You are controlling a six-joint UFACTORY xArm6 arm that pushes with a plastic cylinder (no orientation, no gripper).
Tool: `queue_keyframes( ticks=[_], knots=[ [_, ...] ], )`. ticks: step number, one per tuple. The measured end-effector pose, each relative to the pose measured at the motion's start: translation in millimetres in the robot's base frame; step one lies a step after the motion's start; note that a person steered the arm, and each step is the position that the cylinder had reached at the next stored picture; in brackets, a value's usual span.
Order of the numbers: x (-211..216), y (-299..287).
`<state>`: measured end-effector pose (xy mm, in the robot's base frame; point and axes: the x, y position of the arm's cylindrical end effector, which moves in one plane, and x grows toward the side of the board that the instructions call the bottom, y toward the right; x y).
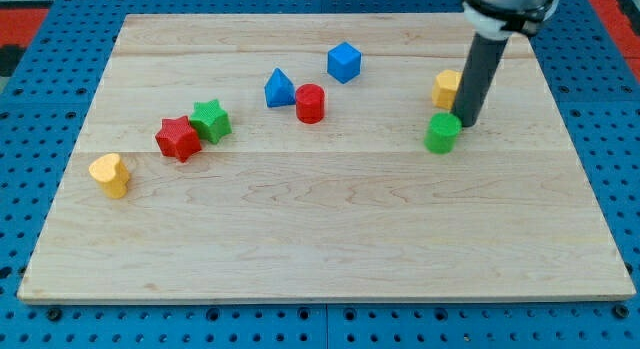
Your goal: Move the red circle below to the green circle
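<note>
Wooden board [330, 249] on a blue pegboard surface [20, 189], seen from the one cam. Going from the view's left: yellow heart-ish block [110, 174] near the board's left edge, alone. Next, red star [178, 139] w/ green star [211, 120] touching it on its upper right, the pair sitting tight together. Toward the middle, blue triangle [279, 88] just beside the red circle [310, 103], which stands upright, right of the triangle and slightly lower; can't tell if they touch. Blue cube-like block [344, 62] up and to the right of the red circle, apart from it. Then a wide bare stretch of board to the view's right, where the green circle [442, 132] stands, well apart from the red circle and a bit lower in the view. Yellow block [447, 89], shape unclear since the rod covers part of it, sits just above the green circle. My tip [467, 124] comes down at the green circle's upper right, right up against it, betw. green and yellow blocks. No jaws on this tool, just a bare rod, holding nothing.
</note>
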<state>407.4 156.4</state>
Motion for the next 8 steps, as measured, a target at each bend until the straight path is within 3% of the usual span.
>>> queue_keyframes(
  ticks=[2,3,6,8],
  knots=[
    [-4.9,23.8],
    [-36.0,50.7],
    [-79.8,28.1],
    [-82.1,2.8]
  ],
)
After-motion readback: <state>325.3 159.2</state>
